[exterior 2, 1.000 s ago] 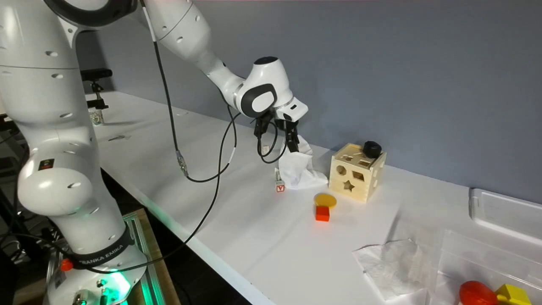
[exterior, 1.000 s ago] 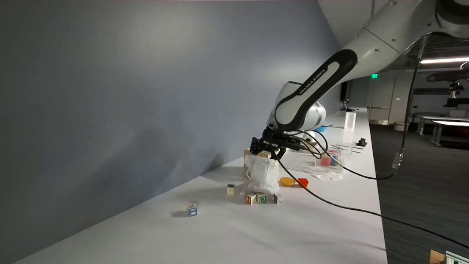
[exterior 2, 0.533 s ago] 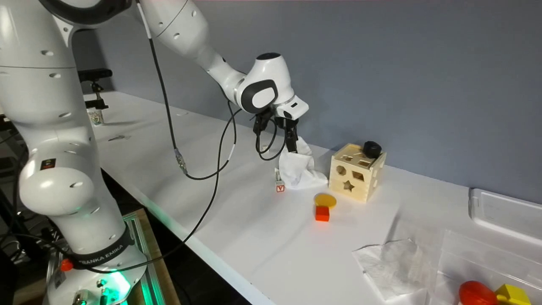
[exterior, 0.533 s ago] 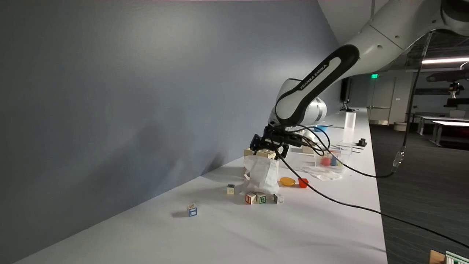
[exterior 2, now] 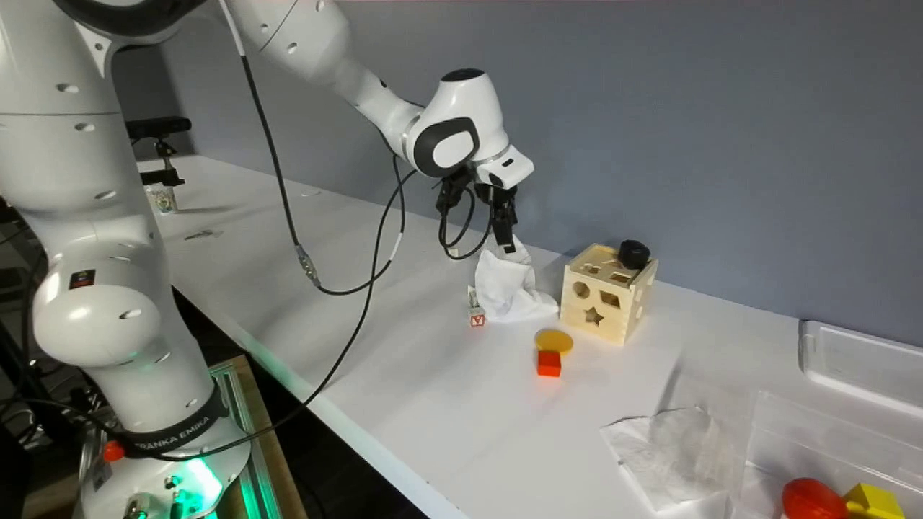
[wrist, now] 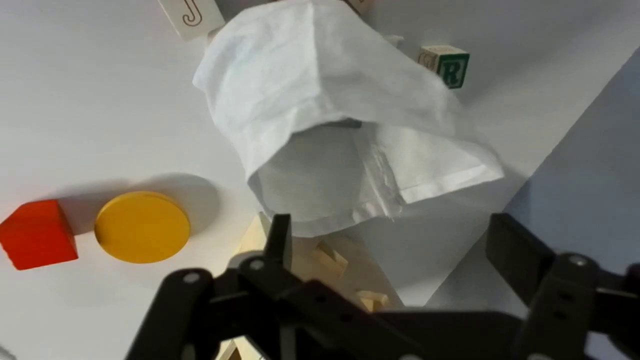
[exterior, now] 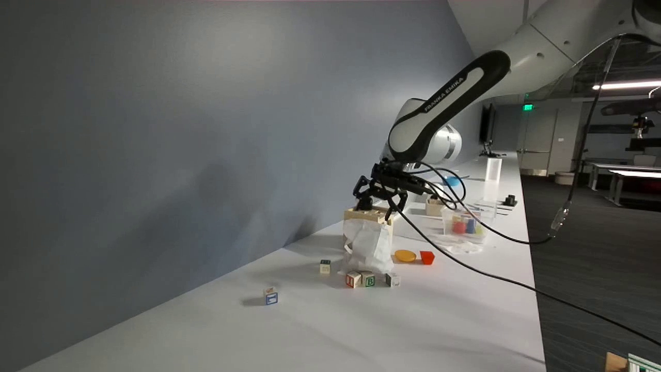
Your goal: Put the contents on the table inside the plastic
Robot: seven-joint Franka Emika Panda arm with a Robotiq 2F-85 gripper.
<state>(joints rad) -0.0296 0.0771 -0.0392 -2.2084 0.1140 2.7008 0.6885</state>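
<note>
The plastic, a white translucent bag, stands slumped on the table, its mouth turned toward the wrist camera; a dark block edge shows just inside. Above the bag hangs my gripper, open, with nothing between its fingers; it shows in both exterior views too. The contents lie scattered: an R block and a J block beside the bag, lettered cubes in front of it, a lone cube farther off. An orange-yellow disc and a red block sit close together.
A wooden shape-sorter box with a black object on top stands beside the bag. A clear bin holds colored shapes, near a flat crumpled bag and a clear lid. The wall rises behind; a cable hangs from the arm.
My gripper has risen away from the bag's mouth, and its fingers have spread wider. The bag and the blocks have stayed in place.
</note>
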